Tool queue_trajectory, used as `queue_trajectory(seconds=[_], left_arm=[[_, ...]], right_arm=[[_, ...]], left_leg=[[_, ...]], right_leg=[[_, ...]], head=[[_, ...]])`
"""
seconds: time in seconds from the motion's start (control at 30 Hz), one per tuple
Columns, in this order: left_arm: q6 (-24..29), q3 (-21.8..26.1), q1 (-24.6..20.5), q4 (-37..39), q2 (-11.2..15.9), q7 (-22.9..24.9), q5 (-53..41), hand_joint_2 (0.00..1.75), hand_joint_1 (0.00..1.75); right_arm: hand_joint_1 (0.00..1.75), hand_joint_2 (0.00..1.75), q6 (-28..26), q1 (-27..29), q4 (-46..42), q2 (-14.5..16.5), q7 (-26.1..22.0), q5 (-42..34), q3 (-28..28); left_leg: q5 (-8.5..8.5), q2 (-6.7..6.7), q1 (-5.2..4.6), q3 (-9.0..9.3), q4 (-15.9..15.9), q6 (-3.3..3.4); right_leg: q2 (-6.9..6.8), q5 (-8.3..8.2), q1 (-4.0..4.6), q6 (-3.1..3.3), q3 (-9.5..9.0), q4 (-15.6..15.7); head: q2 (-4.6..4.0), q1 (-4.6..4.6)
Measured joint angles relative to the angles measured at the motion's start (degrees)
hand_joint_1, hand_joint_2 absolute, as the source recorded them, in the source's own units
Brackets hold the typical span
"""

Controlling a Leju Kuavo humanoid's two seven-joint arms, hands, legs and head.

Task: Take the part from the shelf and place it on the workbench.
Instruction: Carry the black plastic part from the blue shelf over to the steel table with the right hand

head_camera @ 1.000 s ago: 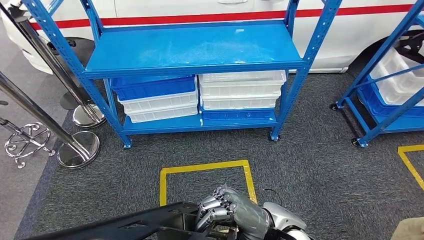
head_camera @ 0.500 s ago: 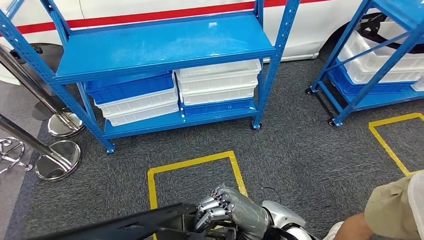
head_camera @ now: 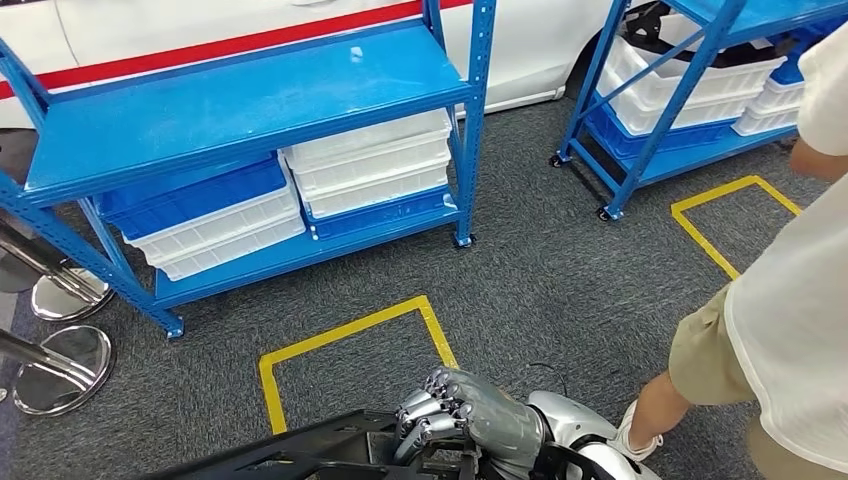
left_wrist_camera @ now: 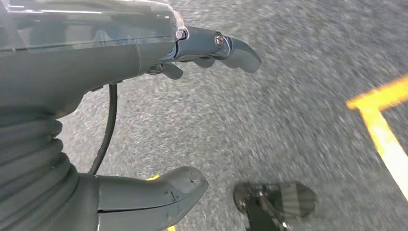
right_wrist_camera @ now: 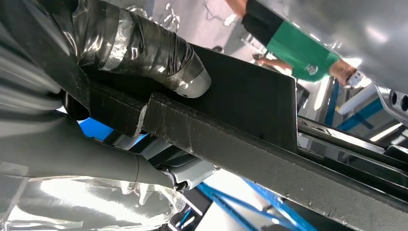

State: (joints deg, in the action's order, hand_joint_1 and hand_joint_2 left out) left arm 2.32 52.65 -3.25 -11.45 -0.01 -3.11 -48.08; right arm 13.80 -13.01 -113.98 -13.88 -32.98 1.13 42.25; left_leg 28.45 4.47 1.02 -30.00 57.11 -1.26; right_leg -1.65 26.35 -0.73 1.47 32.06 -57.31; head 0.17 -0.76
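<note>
Black, rigid and long, the part (head_camera: 300, 455) lies near the robot's body, clasped at its right end by the right robot hand (head_camera: 470, 420). The left robot hand (left_wrist_camera: 159, 115) hangs released above the carpet (head_camera: 560, 290). Judged step: carrying. Keep the part level, clear of the shelf (head_camera: 240, 100) and the person (head_camera: 790, 300).

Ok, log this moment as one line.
phase: carrying | right hand: grips long black plastic part | left hand: holds nothing, hangs over grey carpet | person: standing right
</note>
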Motion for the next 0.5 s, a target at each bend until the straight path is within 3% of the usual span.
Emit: queue_trajectory(seconds=[0.1, 0.13, 0.17, 0.2, 0.23, 0.3, 0.37, 0.43, 0.5], left_arm=[[-1.7, 0.1, 0.1, 0.0, 0.1, -0.6, 0.0, 1.75, 0.00], [-2.0, 0.1, 0.2, 0.0, 0.2, -0.8, 0.0, 1.75, 0.00], [-2.3, 0.1, 0.2, 0.0, 0.3, -0.8, 0.0, 1.75, 0.00], [-2.4, 0.1, 0.2, 0.0, 0.4, -0.9, 0.0, 1.75, 0.00], [-2.5, 0.1, 0.2, 0.0, 0.5, -0.9, 0.0, 1.75, 0.00], [-2.1, 0.1, 0.2, 0.0, 0.9, -0.9, -0.2, 1.75, 0.00], [-1.6, 0.1, 0.2, 0.0, 1.3, -1.0, -0.5, 1.75, 0.00], [-1.2, 0.1, 0.1, 0.0, 1.5, -1.1, -0.5, 1.75, 0.00], [-0.8, 0.1, 0.0, -0.1, 1.6, -1.1, -0.6, 1.75, 0.00]], right_arm=[[1.75, 1.75, 0.5, -0.9, 0.1, 0.8, 0.0, -0.1, 0.6], [1.75, 1.75, 0.6, -1.1, 0.2, 1.0, 0.0, -0.2, 0.8], [1.75, 1.75, 0.7, -1.2, 0.2, 1.2, -0.1, -0.3, 0.9], [1.75, 1.75, 0.7, -1.4, 0.3, 1.3, -0.1, -0.4, 1.0], [1.75, 1.75, 0.7, -1.5, 0.3, 1.4, -0.2, -0.6, 1.1], [1.75, 1.75, 0.7, -1.8, 0.2, 1.6, -0.3, -0.8, 1.1], [1.75, 1.75, 0.6, -1.9, 0.1, 1.6, -0.5, -1.0, 1.1], [1.75, 1.75, 0.6, -1.9, -0.1, 1.6, -0.7, -1.0, 1.1], [1.75, 1.75, 0.6, -1.9, -0.3, 1.5, -1.0, -1.1, 1.1]], left_leg=[[6.20, -3.52, 0.18, -4.45, 10.4, -0.33], [7.53, -3.90, 0.16, -5.98, 14.0, -0.28], [7.72, -4.07, 0.12, -6.71, 15.7, -0.14], [6.80, -4.19, 0.08, -6.41, 15.2, 0.09], [4.88, -4.52, -0.02, -4.92, 12.2, 0.47], [1.01, -6.94, -0.29, -0.71, 3.5, 1.71], [-0.53, -8.72, -0.59, 1.49, -1.5, 2.47], [-0.86, -7.90, -0.72, 1.62, -2.1, 2.55], [-1.58, -6.53, -0.46, 1.76, -2.8, 2.76]], right_leg=[[1.60, -0.69, 0.15, 0.92, 0.72, 0.1], [2.25, -0.85, 0.30, 1.04, 0.89, 0.1], [2.95, -0.98, 0.46, 1.09, 0.98, 0.1], [3.65, -1.10, 0.60, 1.08, 1.01, 0.1], [4.36, -1.19, 0.74, 1.04, 0.97, 0.1], [5.68, -1.42, 0.90, 0.83, 0.95, 0.0], [6.88, -1.73, 0.71, 0.35, 1.29, 0.0], [8.02, -2.20, 0.47, -0.43, 1.79, 0.1], [6.80, -1.53, 0.57, -1.04, 2.60, -1.0]], head=[[0.00, -0.01], [0.00, -0.01], [0.00, -0.01], [0.00, -0.01], [0.00, -0.01], [0.00, 0.00], [0.00, -0.02], [0.00, -0.03], [0.00, -0.01]])
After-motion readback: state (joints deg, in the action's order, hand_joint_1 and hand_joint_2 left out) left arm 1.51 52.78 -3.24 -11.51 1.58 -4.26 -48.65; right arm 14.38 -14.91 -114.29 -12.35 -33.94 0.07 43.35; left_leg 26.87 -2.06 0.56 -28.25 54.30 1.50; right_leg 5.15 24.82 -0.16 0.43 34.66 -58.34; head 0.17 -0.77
